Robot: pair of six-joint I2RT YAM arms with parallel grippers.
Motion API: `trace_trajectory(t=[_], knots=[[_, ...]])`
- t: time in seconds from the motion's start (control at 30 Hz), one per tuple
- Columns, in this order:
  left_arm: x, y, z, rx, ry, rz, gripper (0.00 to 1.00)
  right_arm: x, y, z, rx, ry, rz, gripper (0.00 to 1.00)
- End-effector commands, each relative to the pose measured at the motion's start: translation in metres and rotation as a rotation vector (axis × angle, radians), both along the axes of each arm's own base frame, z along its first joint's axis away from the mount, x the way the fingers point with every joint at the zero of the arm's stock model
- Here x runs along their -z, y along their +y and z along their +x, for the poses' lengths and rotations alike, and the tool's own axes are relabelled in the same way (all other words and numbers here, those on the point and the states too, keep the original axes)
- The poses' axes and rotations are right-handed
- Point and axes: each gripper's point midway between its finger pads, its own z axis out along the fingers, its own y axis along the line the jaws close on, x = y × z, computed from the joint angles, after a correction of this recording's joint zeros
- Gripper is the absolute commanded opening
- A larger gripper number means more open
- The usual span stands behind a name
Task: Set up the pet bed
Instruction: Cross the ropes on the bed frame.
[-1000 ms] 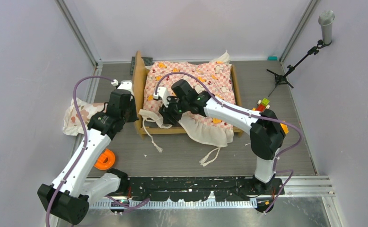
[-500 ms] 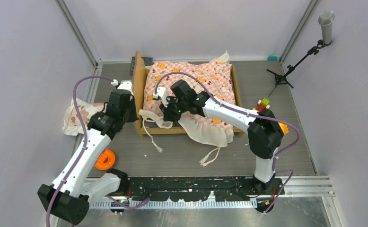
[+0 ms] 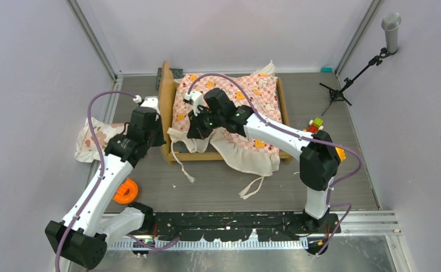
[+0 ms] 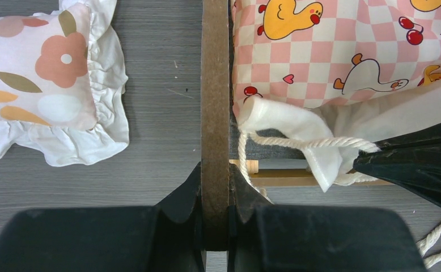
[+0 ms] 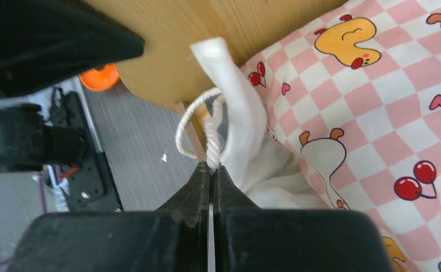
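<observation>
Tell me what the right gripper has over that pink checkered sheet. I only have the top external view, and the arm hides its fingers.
Observer: In the right wrist view, the right gripper is shut on a white twisted cord at the white corner hem of the pink checkered ruffled sheet.
Operator: And the left gripper by the bed?
Observer: In the left wrist view, the left gripper pinches the tan wooden pet bed by the edge of its end board, one finger on each face.
Operator: Is the pillow touching that board?
Observer: No. The floral ruffled pillow lies on the grey table, with a bare strip between it and the board.
</observation>
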Motion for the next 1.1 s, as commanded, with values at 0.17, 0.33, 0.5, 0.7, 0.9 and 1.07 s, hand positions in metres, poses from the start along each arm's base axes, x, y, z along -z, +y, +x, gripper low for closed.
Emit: trace_trajectory(t=[0.17,0.33,0.5,0.7,0.9,1.07], knots=[[-0.010,-0.011,0.011,0.010,-0.043,-0.078,0.00,-0.067,0.031,-0.001,0.122,0.212,0.281,0.01],[-0.011,-0.011,0.011,0.010,-0.045,-0.081,0.00,-0.074,0.038,-0.002,0.130,0.269,0.347,0.01],[-0.011,-0.011,0.011,0.011,-0.044,-0.084,0.00,-0.071,0.041,-0.002,0.141,0.308,0.361,0.01],[-0.010,-0.011,0.010,0.010,-0.042,-0.083,0.00,-0.063,0.042,0.008,0.196,0.305,0.385,0.01],[-0.011,-0.010,0.011,0.007,-0.044,-0.082,0.00,-0.058,0.041,0.019,0.263,0.290,0.416,0.01],[-0.011,-0.010,0.011,0.008,-0.043,-0.082,0.00,-0.053,0.036,0.028,0.311,0.248,0.419,0.01]])
